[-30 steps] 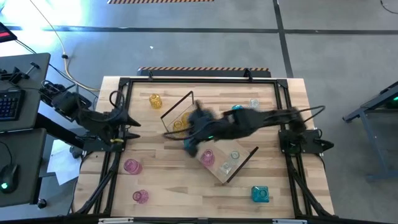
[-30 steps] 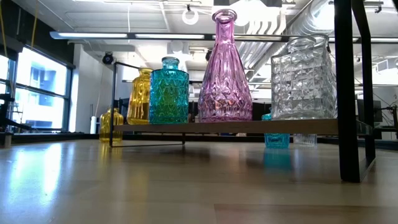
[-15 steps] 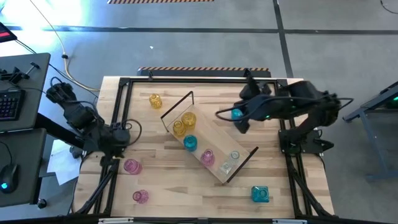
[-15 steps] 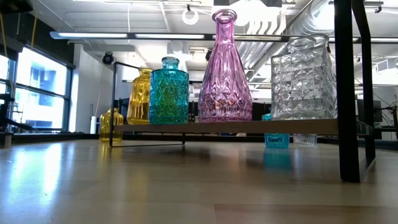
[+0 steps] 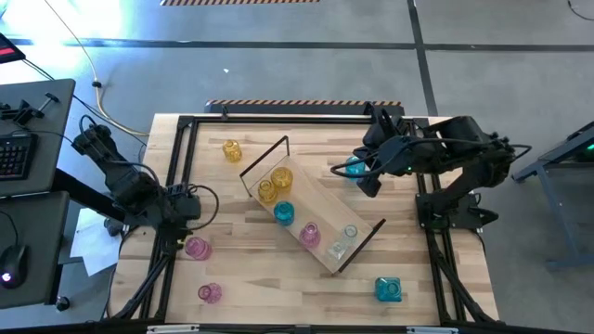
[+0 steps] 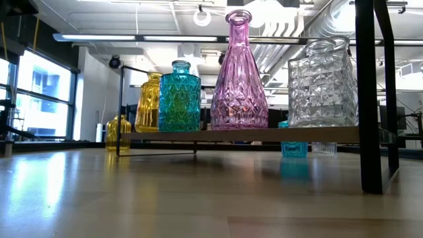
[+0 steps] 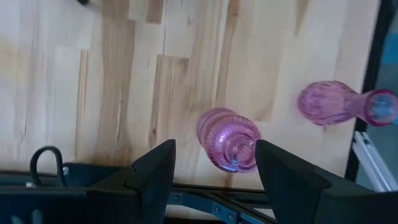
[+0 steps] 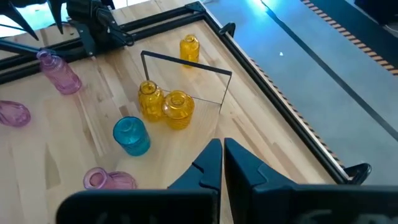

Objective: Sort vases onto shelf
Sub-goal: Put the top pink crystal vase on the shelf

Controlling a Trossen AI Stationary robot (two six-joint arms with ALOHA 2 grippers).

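Note:
The shelf (image 5: 314, 215) lies slantwise in the middle of the table, its board (image 6: 264, 135) raised on black loops. On it stand two amber vases (image 5: 275, 184), a teal vase (image 5: 283, 213), a pink vase (image 5: 309, 234) and clear vases (image 5: 343, 241). My left gripper (image 7: 214, 162) is open above a ribbed pink vase (image 7: 229, 138) that stands on the table near the left edge (image 5: 196, 247); its fingers are to either side and clear of it. My right gripper (image 8: 222, 158) is shut and holds nothing, hovering by a teal vase (image 5: 353, 169) on the table's far right part.
On the table itself stand an amber vase (image 5: 231, 150) at the far left, a second pink vase (image 5: 210, 293) near the front left corner, and a square teal vase (image 5: 388, 290) at the front right. A black frame rail (image 5: 176, 167) runs around the tabletop.
My right arm has drawn back from over the shelf, where the teal vase now stands, toward the table's far right, and hovers beside the teal vase there. My left gripper has moved toward the near edge, coming over the ribbed pink vase.

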